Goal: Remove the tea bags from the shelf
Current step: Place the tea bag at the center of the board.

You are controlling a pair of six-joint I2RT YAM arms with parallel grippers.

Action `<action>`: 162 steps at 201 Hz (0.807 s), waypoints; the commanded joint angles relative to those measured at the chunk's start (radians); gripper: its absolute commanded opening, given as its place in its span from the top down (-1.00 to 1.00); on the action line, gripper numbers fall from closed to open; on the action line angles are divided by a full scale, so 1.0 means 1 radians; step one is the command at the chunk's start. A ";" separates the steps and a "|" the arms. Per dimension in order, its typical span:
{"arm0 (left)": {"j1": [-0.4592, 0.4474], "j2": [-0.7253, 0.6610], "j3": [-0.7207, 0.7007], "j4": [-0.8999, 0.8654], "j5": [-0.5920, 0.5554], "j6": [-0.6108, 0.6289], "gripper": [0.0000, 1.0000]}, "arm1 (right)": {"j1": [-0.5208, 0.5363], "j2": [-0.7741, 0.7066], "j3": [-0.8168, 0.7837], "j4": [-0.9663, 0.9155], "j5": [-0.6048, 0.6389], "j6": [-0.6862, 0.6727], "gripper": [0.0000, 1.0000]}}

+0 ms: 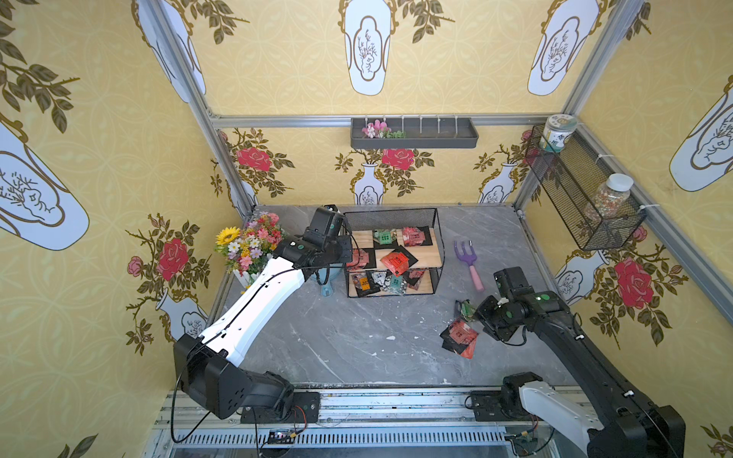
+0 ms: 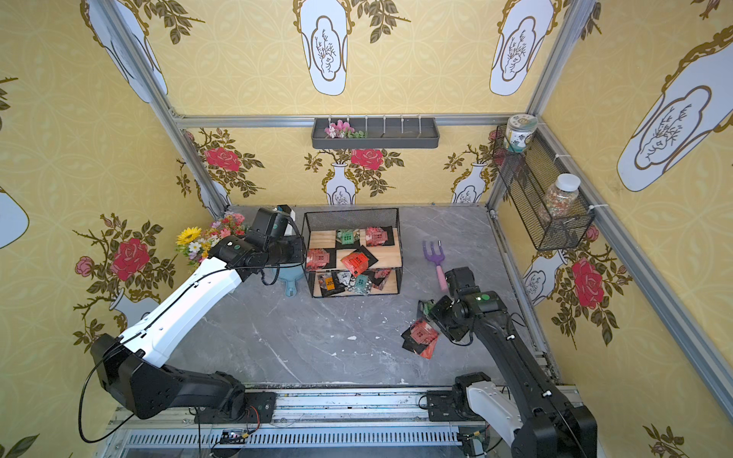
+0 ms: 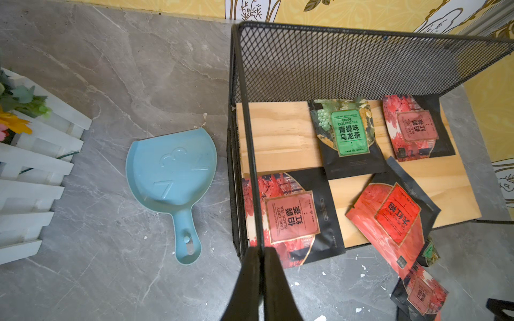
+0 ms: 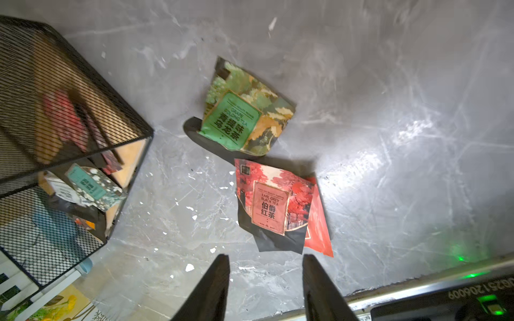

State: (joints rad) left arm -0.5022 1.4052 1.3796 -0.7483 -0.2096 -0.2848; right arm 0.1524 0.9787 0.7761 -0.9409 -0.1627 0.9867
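Black shelf [image 3: 361, 55] edge clenched in left hand [image 3: 261, 251], right hand [image 4: 265, 259] released near tea bags [image 4: 269, 205], grey table [image 4: 389, 111]

Tea bags [image 1: 398, 259] lie on the shelf [image 1: 392, 222], more bags [image 1: 460, 335] on the table [image 1: 357, 337] to its right

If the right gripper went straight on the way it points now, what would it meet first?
Most likely the red Earl Grey tea bag, lying on the table ahead of the open right gripper; the green tea bag lies beyond it. Height is unclear, so its fingers might touch bare table first.
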 commanded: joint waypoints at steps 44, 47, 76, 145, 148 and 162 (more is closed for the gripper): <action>0.001 0.009 0.003 -0.029 0.029 0.013 1.00 | 0.300 -0.026 0.214 0.059 0.237 0.198 -0.47; 0.000 0.010 0.002 -0.029 0.028 0.013 1.00 | 0.322 -0.019 0.221 0.072 0.247 0.216 -0.50; 0.000 0.008 0.003 -0.033 0.029 0.012 1.00 | 0.501 0.086 0.273 0.214 0.275 0.377 -0.61; -0.001 -0.001 -0.002 -0.031 0.031 0.007 1.00 | 0.576 0.289 0.209 0.714 0.244 0.612 -0.59; 0.000 -0.001 -0.002 -0.031 0.031 0.007 1.00 | 0.578 0.294 0.209 0.728 0.246 0.618 -0.59; 0.000 -0.001 -0.002 -0.029 0.033 0.006 1.00 | 0.584 0.318 0.194 0.782 0.250 0.642 -0.57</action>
State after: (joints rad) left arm -0.5022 1.4040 1.3819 -0.7525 -0.2089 -0.2874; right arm 0.7273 1.2671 0.9863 -0.3855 0.0765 1.5383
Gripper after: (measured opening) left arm 0.091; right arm 0.796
